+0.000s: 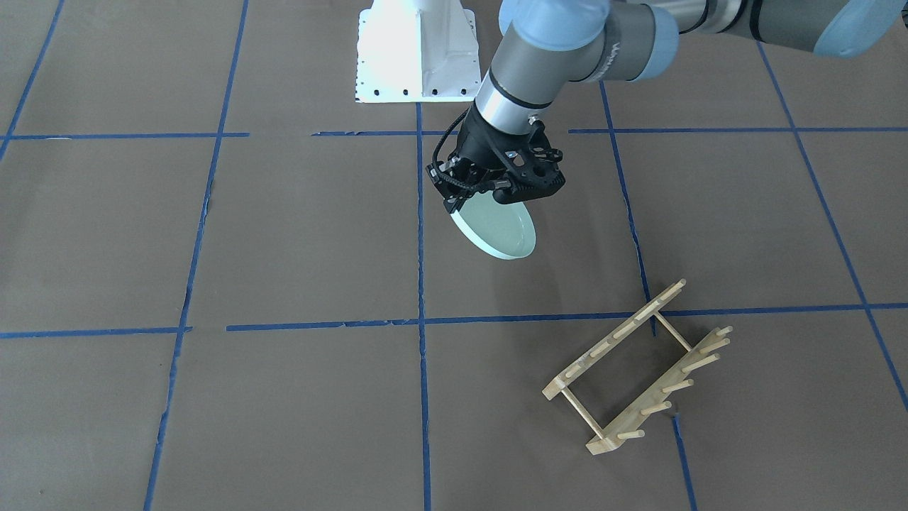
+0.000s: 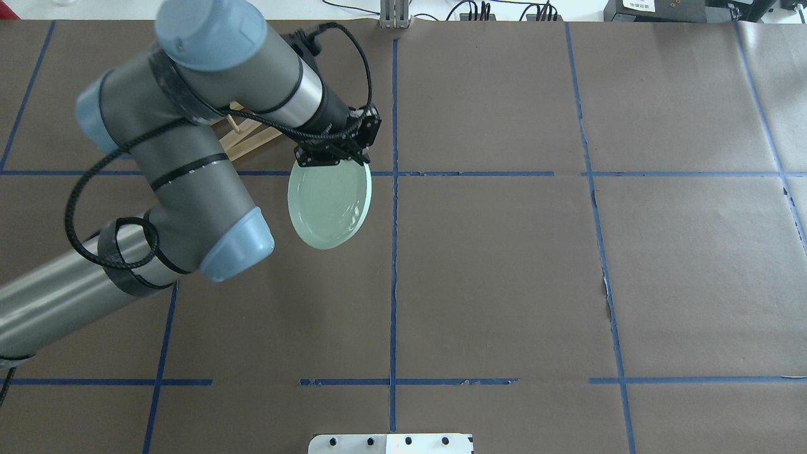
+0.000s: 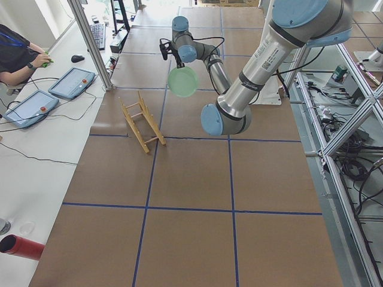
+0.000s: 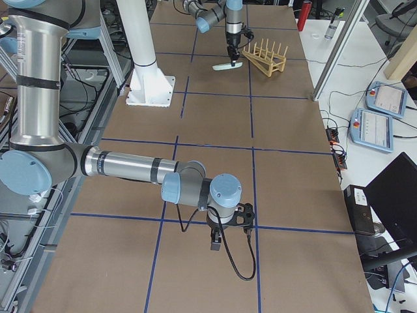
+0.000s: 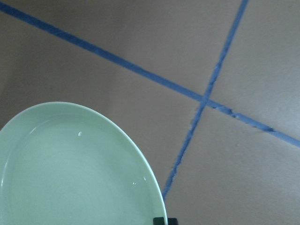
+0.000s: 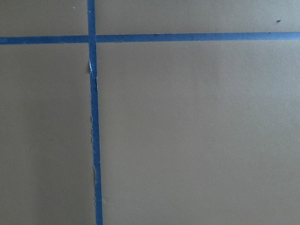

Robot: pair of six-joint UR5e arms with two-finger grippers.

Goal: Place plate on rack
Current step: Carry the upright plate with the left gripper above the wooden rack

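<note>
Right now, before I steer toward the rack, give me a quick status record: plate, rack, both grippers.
plate: tilted, gripped at its rim, not in the rack
rack: standing on the table, empty, apart from the plate
left gripper: shut on the plate
right gripper: low over the table, far from both; open or shut cannot be told
step left: carry plate to rack

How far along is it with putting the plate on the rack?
Done: the left gripper grips the plate by its rim, clear of the table. In hand: carrying it, tilted, short of the rack. Left: stand it in the empty rack.
</note>
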